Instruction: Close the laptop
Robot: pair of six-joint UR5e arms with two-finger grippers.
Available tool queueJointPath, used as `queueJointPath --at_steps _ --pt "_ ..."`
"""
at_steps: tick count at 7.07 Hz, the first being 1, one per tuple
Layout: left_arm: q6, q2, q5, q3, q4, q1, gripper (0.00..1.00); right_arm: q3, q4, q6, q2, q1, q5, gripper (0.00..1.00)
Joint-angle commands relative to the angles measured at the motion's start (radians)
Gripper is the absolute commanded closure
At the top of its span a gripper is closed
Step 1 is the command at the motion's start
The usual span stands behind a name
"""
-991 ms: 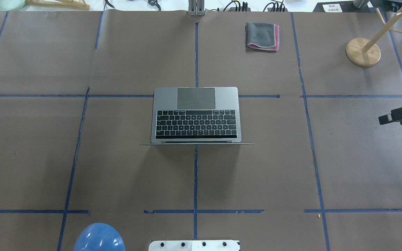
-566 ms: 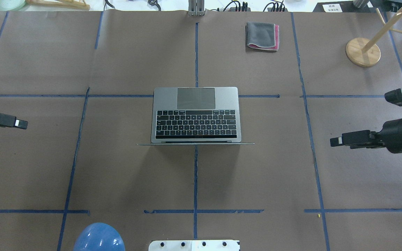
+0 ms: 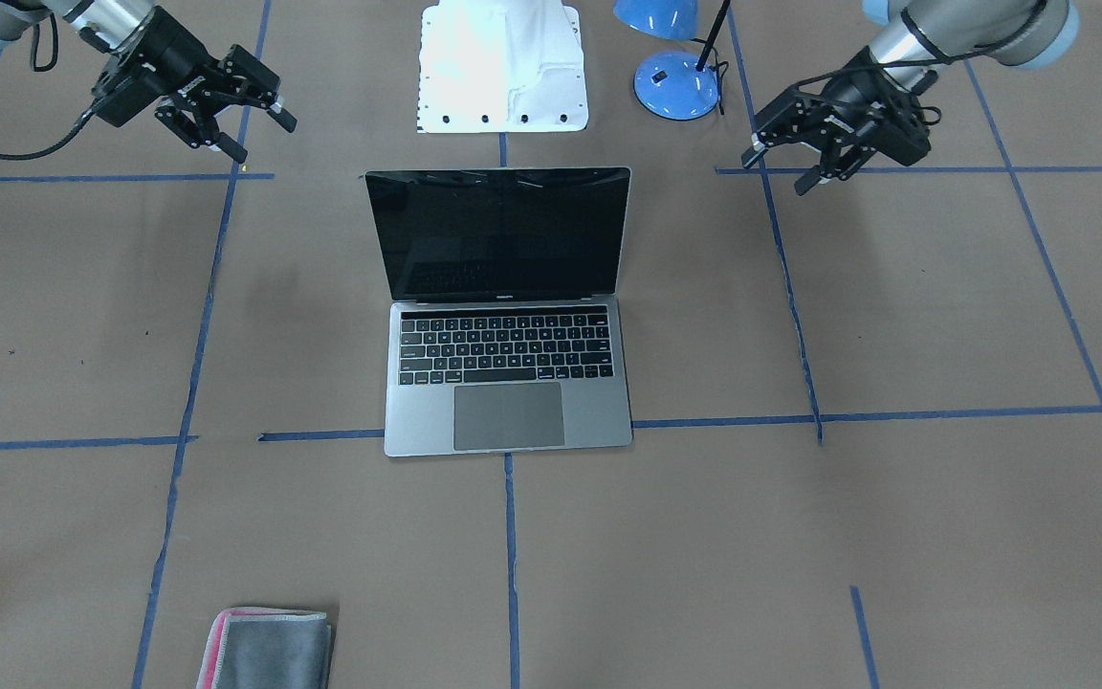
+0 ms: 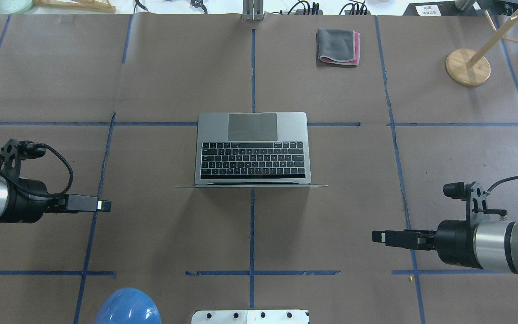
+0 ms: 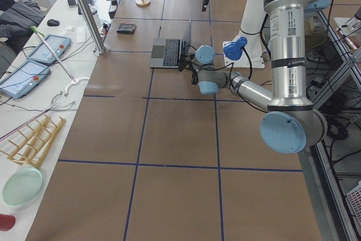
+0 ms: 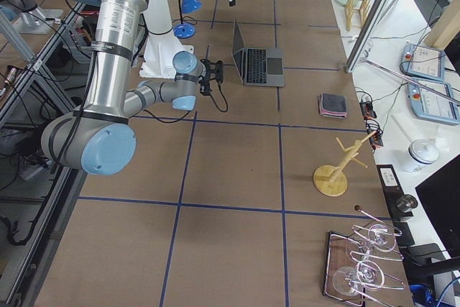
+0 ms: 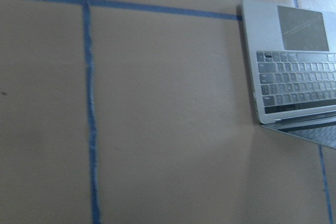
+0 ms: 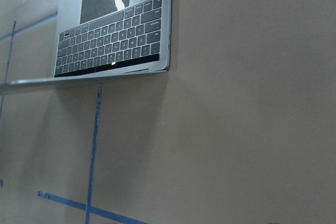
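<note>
The laptop (image 4: 252, 148) is open at the table's middle, its black screen (image 3: 503, 234) upright and facing away from the robot, its keyboard and trackpad flat. My left gripper (image 4: 104, 205) hovers left of it and nearer the robot, fingers apart and empty (image 3: 779, 172). My right gripper (image 4: 378, 236) hovers right of it and nearer the robot, also open and empty (image 3: 262, 137). Neither touches the laptop. The left wrist view shows the laptop's left edge (image 7: 294, 77); the right wrist view shows its keyboard (image 8: 115, 40).
A folded grey cloth with a pink edge (image 4: 337, 46) lies at the far right. A wooden stand (image 4: 467, 66) is at the far right corner. A blue lamp (image 4: 127, 308) and the white robot base (image 4: 250, 316) sit at the near edge.
Both arms have swung in from the table's sides toward the middle and nearer the robot. The laptop has not moved.
</note>
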State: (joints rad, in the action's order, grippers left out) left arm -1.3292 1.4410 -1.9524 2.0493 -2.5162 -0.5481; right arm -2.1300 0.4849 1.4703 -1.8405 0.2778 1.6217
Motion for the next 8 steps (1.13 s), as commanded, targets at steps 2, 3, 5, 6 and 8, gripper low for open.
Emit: queueJointPath --at_steps 2,3,5,6,8 --pt "-0.117 0.103 0.161 0.022 0.06 0.16 0.54 -0.033 0.006 0.082 0.088 -0.146 -0.206 0.69" --pt "-0.152 0.146 0.162 0.022 0.086 0.16 0.81 -0.025 0.007 0.12 0.162 -0.146 -0.264 0.8" --pt "-0.16 0.193 0.164 0.02 0.088 0.163 0.94 -0.008 0.009 0.13 0.197 -0.18 -0.365 0.9" --pt "-0.162 0.244 0.174 0.02 0.109 0.165 0.98 -0.005 0.009 0.13 0.213 -0.18 -0.367 0.92" --pt "-0.162 0.298 0.211 0.02 0.178 0.168 1.0 0.008 0.011 0.13 0.225 -0.18 -0.368 0.96"
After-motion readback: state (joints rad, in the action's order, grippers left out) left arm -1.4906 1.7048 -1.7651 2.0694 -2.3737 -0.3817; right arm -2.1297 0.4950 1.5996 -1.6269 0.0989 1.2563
